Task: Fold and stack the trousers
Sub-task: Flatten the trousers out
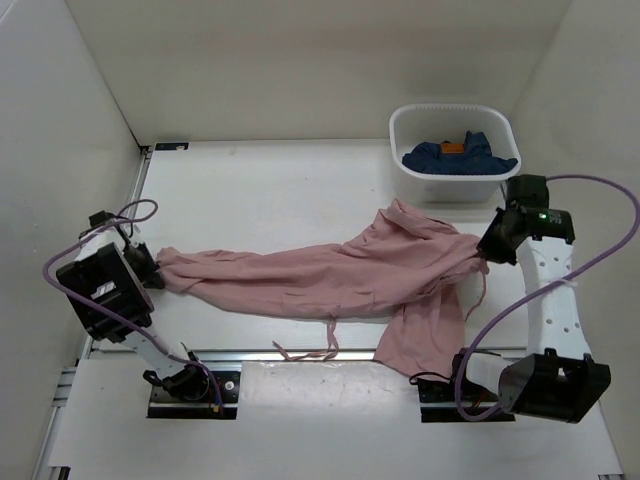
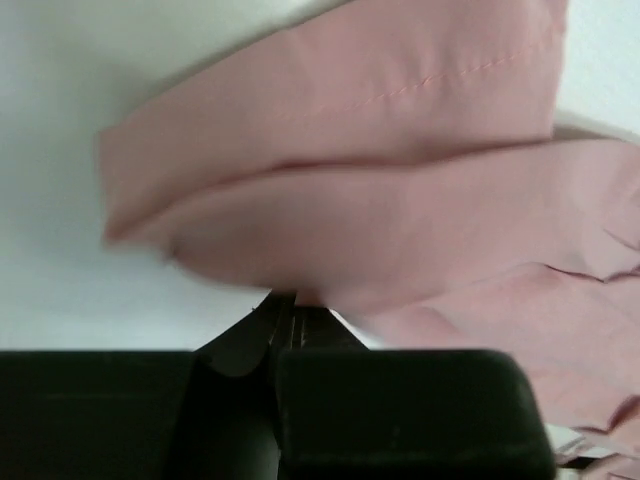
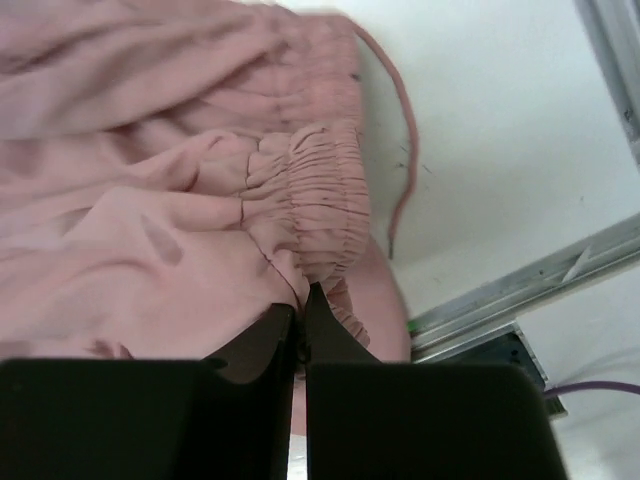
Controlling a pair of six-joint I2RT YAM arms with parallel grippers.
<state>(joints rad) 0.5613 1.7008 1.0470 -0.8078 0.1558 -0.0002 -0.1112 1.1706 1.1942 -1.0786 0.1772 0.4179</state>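
The trousers point(image 1: 330, 275) lay stretched across the counter point(image 1: 260, 190) from its left edge toward its right, one leg point(image 1: 425, 335) trailing to the near edge. We judged them light and limp, best held at hem point(image 2: 125, 200) and waistband point(image 3: 310, 190). Our left gripper point(image 1: 150, 272) pinched a leg hem, our right gripper point(image 1: 486, 250) the elastic waistband. We read no writing; the orange tag point(image 1: 453, 148) in the far-right corner tub point(image 1: 450, 190) was too small.
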